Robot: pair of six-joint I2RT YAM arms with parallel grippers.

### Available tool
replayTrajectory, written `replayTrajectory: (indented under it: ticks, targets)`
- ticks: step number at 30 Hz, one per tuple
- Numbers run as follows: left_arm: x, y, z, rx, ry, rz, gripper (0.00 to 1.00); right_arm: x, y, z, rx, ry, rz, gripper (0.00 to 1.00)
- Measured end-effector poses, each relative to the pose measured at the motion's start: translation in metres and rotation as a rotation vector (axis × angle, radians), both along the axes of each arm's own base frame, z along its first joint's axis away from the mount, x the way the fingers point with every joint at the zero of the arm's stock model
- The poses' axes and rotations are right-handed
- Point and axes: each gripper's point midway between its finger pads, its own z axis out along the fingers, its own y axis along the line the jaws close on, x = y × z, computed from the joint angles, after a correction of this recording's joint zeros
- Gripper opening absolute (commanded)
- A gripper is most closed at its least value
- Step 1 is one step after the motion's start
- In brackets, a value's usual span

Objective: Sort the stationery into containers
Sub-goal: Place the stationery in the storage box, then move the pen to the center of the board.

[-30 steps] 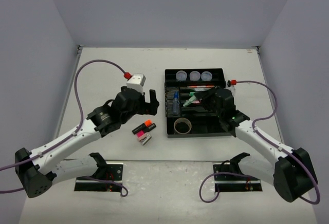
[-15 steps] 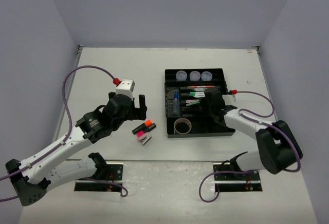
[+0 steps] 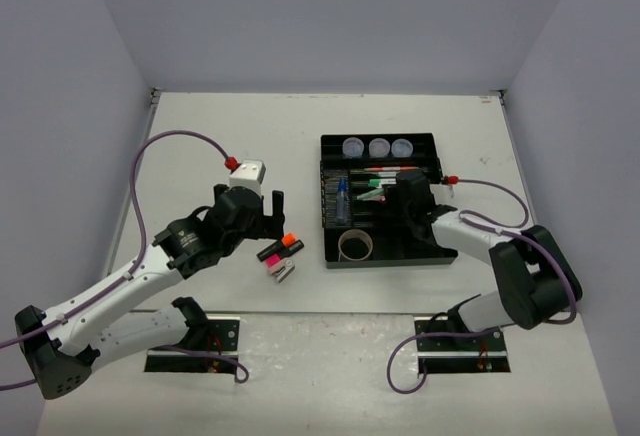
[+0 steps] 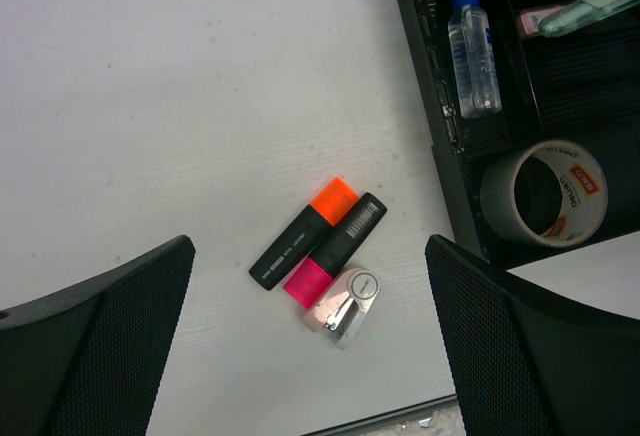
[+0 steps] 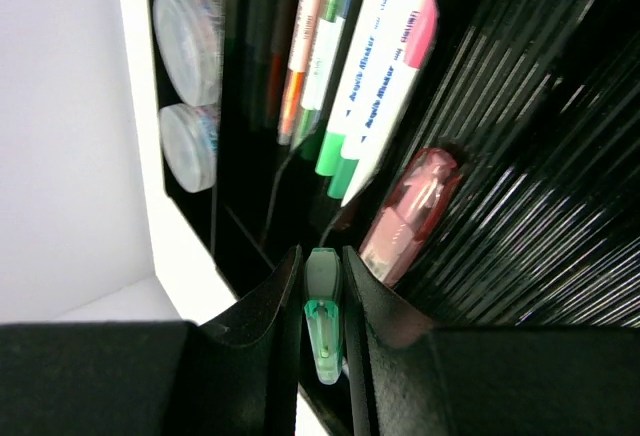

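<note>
On the table point(image 3: 200, 146), the right gripper point(image 5: 322, 274) is clenched on a pale green highlighter point(image 5: 322, 328), its fingers point(image 5: 272, 301) pressed flat against both sides. It reaches into the middle slots of the black organiser tray point(image 3: 400, 253); whether the highlighter touches the tray floor cannot be told. In the wrist view a pink item point(image 5: 410, 214) lies just beside it at 2 o'clock, with green-capped white markers point(image 5: 372, 86) and thin coloured pens point(image 5: 310, 36) in the slots at 12 o'clock. Three clear tubs point(image 3: 379, 146) stand in a row along the tray's 12 o'clock edge. A blue-capped bottle point(image 3: 342, 201) lies in a narrow slot on its 9 o'clock side, and the tan tape roll point(image 3: 356, 245) lies flat in the section at 7 o'clock. Outside the tray, at its 8 o'clock, an orange highlighter point(image 4: 300, 236) and a pink highlighter point(image 4: 335, 251) lie side by side and touching on the bare tabletop. A small pale pink and silver stapler touches the pink highlighter's end at 6 o'clock. The left gripper point(image 4: 308, 246) hangs above this cluster, released, its two fingers point(image 4: 100, 336) spread wide to either side and clear of all three items.
</note>
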Motion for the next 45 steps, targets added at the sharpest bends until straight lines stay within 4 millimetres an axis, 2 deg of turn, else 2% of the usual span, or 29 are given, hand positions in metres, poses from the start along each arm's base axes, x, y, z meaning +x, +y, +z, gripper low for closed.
replayTrajectory:
  ticks: [4,8,10,12,14,17,23,28,34,39,43,45]
  targets:
    - [0.000,0.000,-0.001,0.000,0.003,-0.003,1.00,0.001,-0.002,0.013,0.009,-0.031,-0.010,0.02]
    - [-0.001,-0.001,-0.002,-0.003,0.007,-0.008,1.00,0.002,-0.007,0.006,0.008,-0.014,-0.035,0.05]
    - [-0.002,-0.002,-0.002,-0.004,0.010,-0.012,1.00,0.002,-0.009,-0.004,0.005,0.010,-0.048,0.13]
    - [-0.002,-0.002,-0.003,-0.005,0.013,-0.015,1.00,0.001,-0.010,-0.014,0.000,0.036,-0.054,0.32]
    - [-0.003,-0.003,-0.003,-0.006,0.014,-0.017,1.00,0.002,-0.008,-0.019,0.005,0.044,-0.054,0.43]
    - [-0.003,-0.003,-0.003,-0.006,0.014,-0.017,1.00,0.003,-0.005,-0.018,0.017,0.037,-0.041,0.51]
    - [-0.002,-0.004,-0.007,0.002,0.027,-0.015,1.00,0.000,-0.002,-0.006,0.045,-0.008,-0.016,0.56]
    - [-0.002,-0.007,-0.019,0.012,0.063,-0.006,1.00,-0.002,-0.003,0.027,0.058,-0.090,0.003,0.62]
    - [-0.008,-0.007,-0.062,0.071,0.180,0.020,0.98,-0.011,0.000,0.089,-0.006,-0.254,0.131,0.64]
    - [-0.014,-0.014,-0.093,0.115,0.272,-0.007,0.80,-0.026,0.019,0.117,-0.181,-0.349,0.404,0.64]
    - [-0.018,-0.017,-0.115,0.149,0.332,-0.022,0.63,-0.050,0.028,0.132,-0.281,-0.426,0.597,0.63]
    - [-0.019,-0.015,-0.122,0.170,0.349,-0.021,0.63,-0.063,0.030,0.139,-0.313,-0.475,0.667,0.63]
